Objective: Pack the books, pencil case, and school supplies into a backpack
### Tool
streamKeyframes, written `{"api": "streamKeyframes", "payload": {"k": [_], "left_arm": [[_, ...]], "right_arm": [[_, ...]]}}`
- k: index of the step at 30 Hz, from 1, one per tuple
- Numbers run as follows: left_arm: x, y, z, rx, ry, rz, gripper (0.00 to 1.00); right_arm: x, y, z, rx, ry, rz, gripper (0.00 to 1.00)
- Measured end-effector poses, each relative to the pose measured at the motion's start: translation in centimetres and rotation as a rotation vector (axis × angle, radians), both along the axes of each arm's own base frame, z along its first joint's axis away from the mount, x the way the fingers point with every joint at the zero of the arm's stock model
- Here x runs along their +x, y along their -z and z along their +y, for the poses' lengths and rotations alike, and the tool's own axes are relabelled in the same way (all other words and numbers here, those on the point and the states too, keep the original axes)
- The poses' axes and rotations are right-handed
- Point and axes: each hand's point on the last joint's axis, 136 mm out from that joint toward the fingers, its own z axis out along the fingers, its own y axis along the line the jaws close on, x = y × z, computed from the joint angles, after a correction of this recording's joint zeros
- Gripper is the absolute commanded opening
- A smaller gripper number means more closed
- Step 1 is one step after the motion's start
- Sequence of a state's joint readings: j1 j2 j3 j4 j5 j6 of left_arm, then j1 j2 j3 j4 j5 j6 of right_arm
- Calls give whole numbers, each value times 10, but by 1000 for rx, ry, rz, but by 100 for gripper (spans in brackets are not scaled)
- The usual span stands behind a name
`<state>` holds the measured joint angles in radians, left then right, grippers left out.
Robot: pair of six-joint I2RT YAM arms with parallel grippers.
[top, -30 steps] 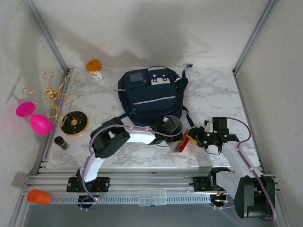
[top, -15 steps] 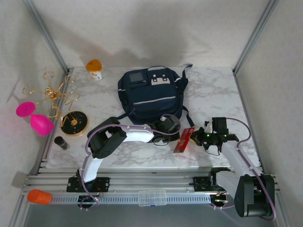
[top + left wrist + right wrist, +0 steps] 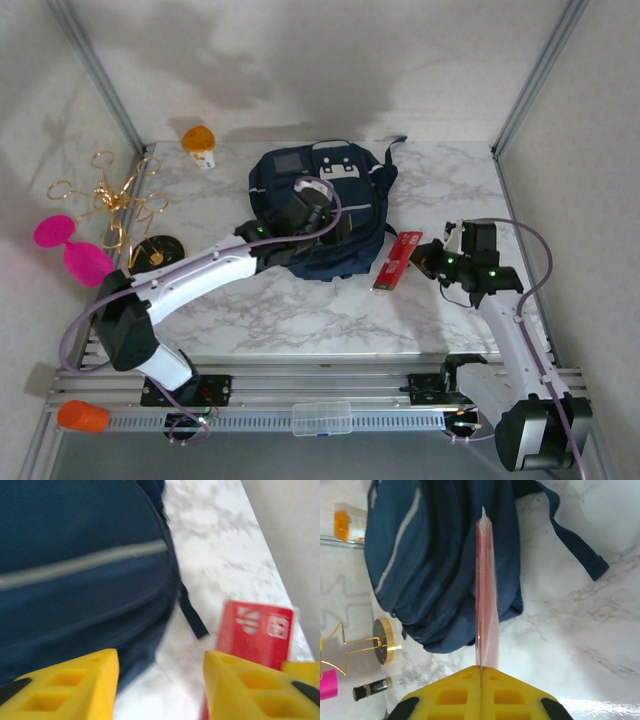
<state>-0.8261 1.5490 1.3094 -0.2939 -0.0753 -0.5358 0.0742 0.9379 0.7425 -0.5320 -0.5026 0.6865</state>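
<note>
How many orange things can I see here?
2. An orange-capped object stands at the back left of the table; another orange object lies on the frame at the near left corner. More could be hidden under or inside the backpack.

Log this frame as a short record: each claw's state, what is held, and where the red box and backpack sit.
left claw: open, nothing between its fingers, over the backpack
right claw: shut on the red box, gripping one long side
red box: outside the backpack, by its right side, free long side pointing toward it; contact with the table cannot be told
backpack: lying front up on the table
packing step: red box not yet in the backpack
</note>
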Motion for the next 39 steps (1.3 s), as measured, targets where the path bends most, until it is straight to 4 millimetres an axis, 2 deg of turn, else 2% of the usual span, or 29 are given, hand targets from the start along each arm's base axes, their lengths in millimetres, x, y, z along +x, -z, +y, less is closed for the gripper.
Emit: {"api": "streamKeyframes", "payload": {"k": [2, 4, 11, 19, 25, 30, 33, 39], "left_arm": [[10, 0, 16, 105, -4, -58, 61], [14, 11, 24, 224, 16, -86, 64], [25, 54, 30, 531, 152, -138, 76], [39, 96, 38, 708, 240, -122, 80], [44, 109, 39, 754, 285, -114, 81], [58, 112, 39, 778, 289, -112, 73], [69, 102, 44, 763, 277, -121, 65], [89, 76, 45, 704, 259, -156, 41]], "right_arm": [[3, -5, 3, 18, -9, -13, 0], [7, -6, 6, 34, -17, -13, 0], [19, -4, 8, 47, -20, -18, 0], [28, -10, 9, 66, -10, -52, 0], [29, -10, 9, 66, -8, -52, 0], [32, -10, 9, 67, -8, -61, 0], [33, -10, 9, 67, -8, -65, 0], [34, -8, 13, 86, -23, -59, 0]]}}
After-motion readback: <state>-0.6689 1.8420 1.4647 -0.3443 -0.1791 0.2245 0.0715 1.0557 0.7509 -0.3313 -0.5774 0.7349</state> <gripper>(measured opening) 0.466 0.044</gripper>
